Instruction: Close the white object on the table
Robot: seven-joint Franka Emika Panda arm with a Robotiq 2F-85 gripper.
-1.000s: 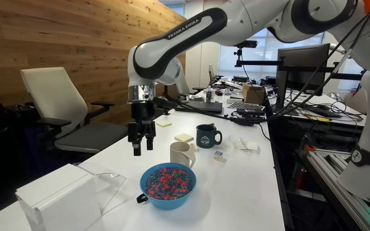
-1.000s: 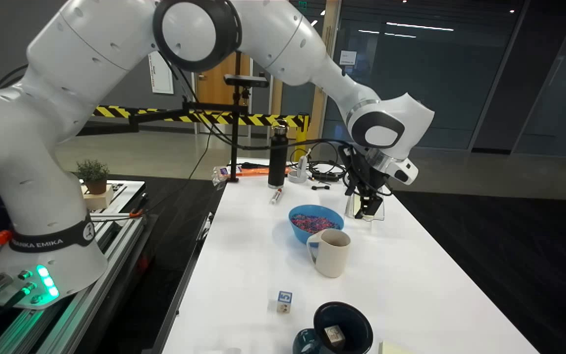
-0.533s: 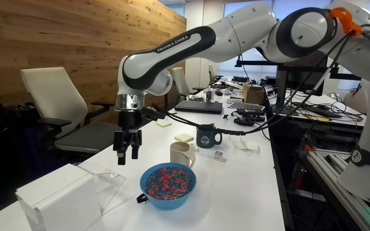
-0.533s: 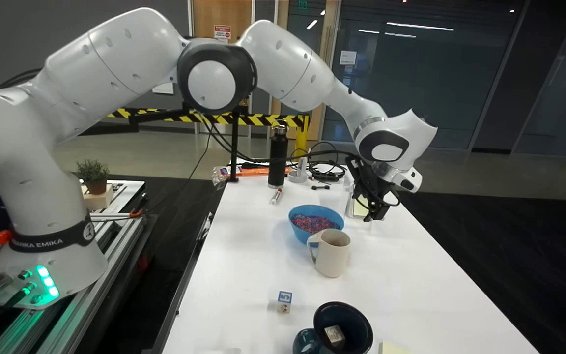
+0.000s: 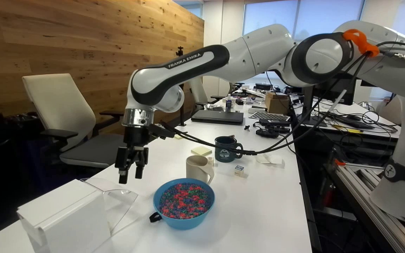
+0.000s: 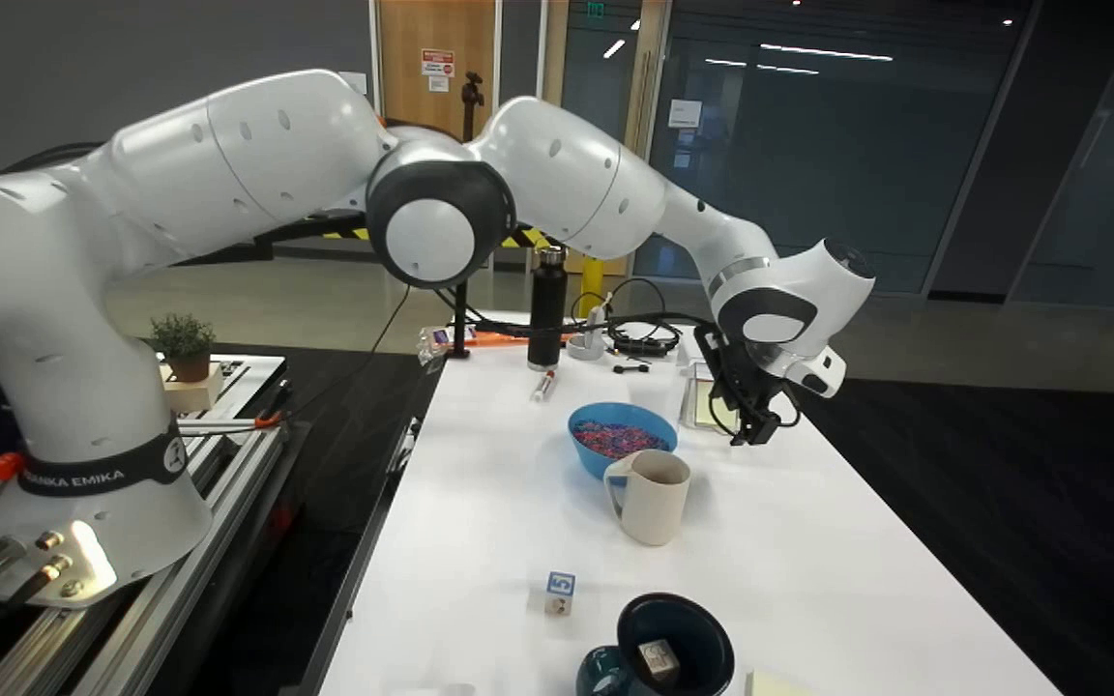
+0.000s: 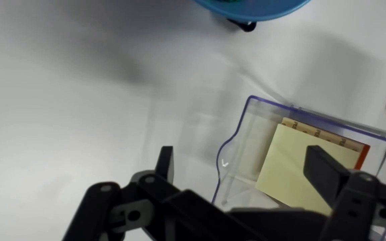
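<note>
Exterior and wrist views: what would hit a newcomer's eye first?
Probably the big white robot arm, stretched across both exterior views to an open gripper above the table. Next, the blue bowl of red, blue and green bits near the beige mug. In the wrist view, pale yellow notes stand out within the outline of the clear flap of the white box.

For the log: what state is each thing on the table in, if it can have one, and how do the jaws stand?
White box: shut, clear flap sticking out from it.
Jaws: open, holding nothing.
Blue bowl: upright, holding coloured bits.
Beige mug: upright; contents, if any, not visible.
Dark mug: upright, a block inside.
Black bottle: upright, capped.
Black laptop: looks shut.
</note>
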